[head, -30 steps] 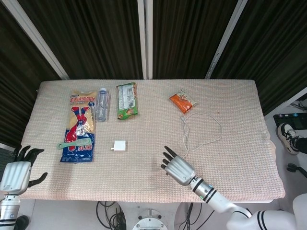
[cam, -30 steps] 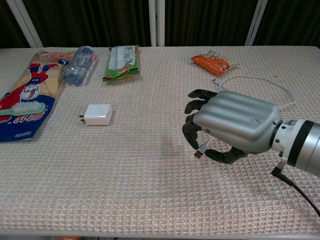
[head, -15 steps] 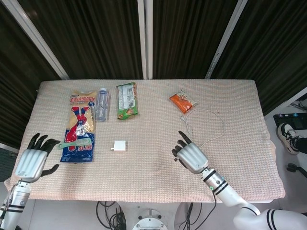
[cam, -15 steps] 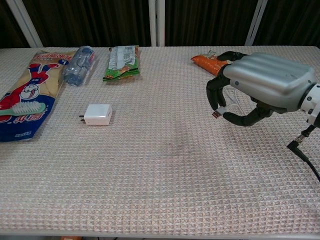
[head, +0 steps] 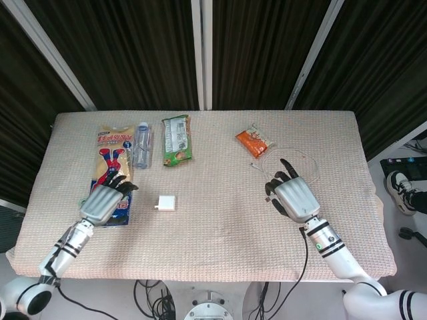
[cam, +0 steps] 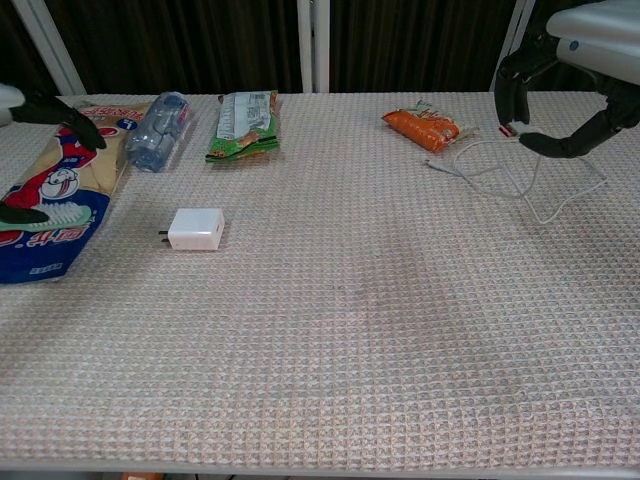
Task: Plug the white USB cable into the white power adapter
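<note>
Head view shows my right hand [head: 293,197] raised over the right part of the table [head: 213,240], its fingers curled around the plug end of the white USB cable [head: 303,163]. In the chest view that hand [cam: 575,60] sits at the top right corner, with the small plug pinched at the fingertips [cam: 505,112] and the rest of the white USB cable [cam: 520,178] trailing in loose loops on the cloth below. The white power adapter [head: 166,203] lies flat near the middle of the table, well apart from my right hand, its prongs facing left. My left hand [head: 105,200] hovers above the lower part of the blue and red toothbrush pack [head: 111,160], fingers slightly apart and holding nothing; the chest view catches only its dark fingertips [cam: 60,110] at the left edge. A clear plastic bottle [head: 141,144] lies beside the pack, a green snack bag [head: 176,139] next to it, and an orange packet [head: 253,141] near the cable's far end.
</note>
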Controlling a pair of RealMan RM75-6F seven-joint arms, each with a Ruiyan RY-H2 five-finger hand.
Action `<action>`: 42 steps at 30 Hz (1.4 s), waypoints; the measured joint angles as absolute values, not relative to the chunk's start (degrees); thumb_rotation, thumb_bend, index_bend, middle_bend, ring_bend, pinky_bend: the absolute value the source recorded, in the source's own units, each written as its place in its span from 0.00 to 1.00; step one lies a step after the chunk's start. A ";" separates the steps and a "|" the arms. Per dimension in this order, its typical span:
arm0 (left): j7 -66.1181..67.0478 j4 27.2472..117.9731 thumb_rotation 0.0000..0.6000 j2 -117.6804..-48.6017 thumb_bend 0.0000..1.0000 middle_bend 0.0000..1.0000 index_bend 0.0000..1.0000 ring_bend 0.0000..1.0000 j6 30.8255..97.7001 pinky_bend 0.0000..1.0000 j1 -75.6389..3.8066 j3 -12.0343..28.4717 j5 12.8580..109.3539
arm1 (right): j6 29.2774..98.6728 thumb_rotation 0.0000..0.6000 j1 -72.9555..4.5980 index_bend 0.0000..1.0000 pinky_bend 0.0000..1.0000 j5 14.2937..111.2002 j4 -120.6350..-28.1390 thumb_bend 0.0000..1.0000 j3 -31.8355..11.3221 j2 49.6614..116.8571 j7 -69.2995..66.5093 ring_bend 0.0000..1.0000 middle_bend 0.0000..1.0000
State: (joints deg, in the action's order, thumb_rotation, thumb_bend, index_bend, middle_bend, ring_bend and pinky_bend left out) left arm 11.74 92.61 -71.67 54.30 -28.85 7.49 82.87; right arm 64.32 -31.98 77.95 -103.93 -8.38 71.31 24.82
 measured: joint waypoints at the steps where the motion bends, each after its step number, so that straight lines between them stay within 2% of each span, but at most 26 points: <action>1: 11.67 91.39 1.00 -73.35 0.17 0.21 0.23 0.08 52.79 0.00 -30.20 7.78 82.08 | 64.30 1.00 -31.96 0.57 0.00 77.15 -104.41 0.37 -8.75 70.43 24.87 0.28 0.49; 7: 11.60 85.40 1.00 -81.00 0.19 0.21 0.23 0.08 47.63 0.00 -35.39 9.03 77.37 | 64.34 1.00 -31.83 0.57 0.00 74.99 -105.68 0.37 -9.63 67.76 25.05 0.28 0.49; 13: 12.06 82.12 1.00 -86.03 0.19 0.21 0.24 0.08 46.44 0.00 -38.29 9.62 74.36 | 64.62 1.00 -31.64 0.57 0.00 75.08 -105.65 0.37 -9.44 67.13 24.12 0.28 0.49; 42: 17.27 80.62 1.00 -89.45 0.25 0.24 0.30 0.08 45.99 0.00 -41.93 7.57 65.67 | 66.86 1.00 -29.48 0.58 0.00 77.21 -104.27 0.37 -8.13 66.13 18.45 0.28 0.49</action>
State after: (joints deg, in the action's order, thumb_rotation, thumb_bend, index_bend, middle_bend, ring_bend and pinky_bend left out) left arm 17.27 80.62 -89.45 45.99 -41.93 7.57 65.67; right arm 66.86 -29.48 77.21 -104.27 -8.13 66.13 18.45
